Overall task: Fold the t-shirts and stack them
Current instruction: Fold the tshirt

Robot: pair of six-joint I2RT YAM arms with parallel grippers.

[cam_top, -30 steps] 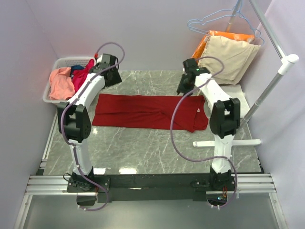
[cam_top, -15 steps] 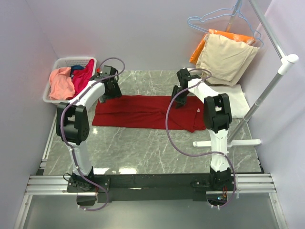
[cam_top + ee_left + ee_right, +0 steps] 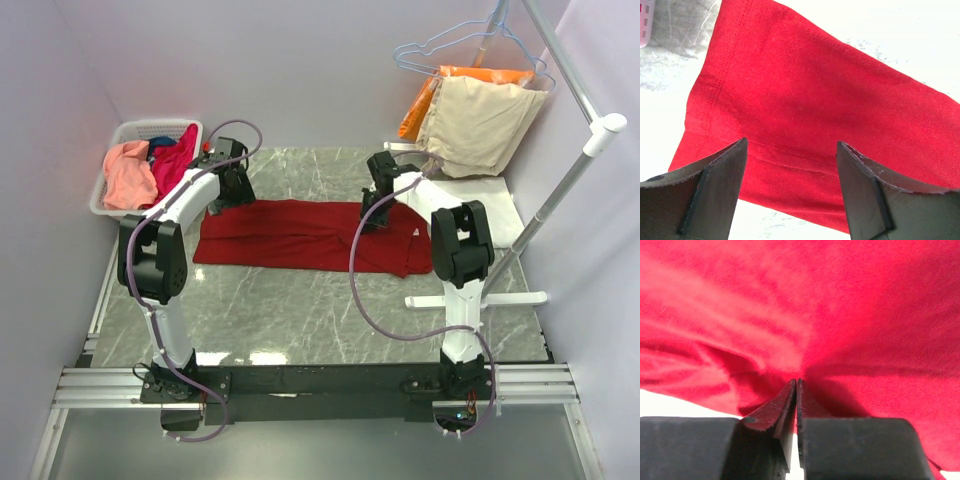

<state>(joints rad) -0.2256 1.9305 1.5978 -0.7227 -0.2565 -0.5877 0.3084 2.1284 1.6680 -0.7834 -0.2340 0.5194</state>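
- The dark red t-shirt (image 3: 300, 235) lies flat as a long strip across the middle of the tabletop (image 3: 300, 320). More t-shirts (image 3: 128, 172) sit in the basket (image 3: 150, 124) at the far left.
- The right hand (image 3: 796, 384) is pinched shut on a small ridge of the red cloth well in from the strip's far edge. The left hand (image 3: 791, 147) hangs wide open over the far left corner and holds nothing.
- To fold well, I judge both hands should nip the far hem at its corners before either hand lifts. Both should then carry that edge level toward the near side, so the crease runs straight.
- The overhead view gives the whole strip and where both arms stand. Only the right wrist view shows the pinch and the puckered cloth around it. Only the left wrist view shows the spread jaws and the stitched hem beneath them.
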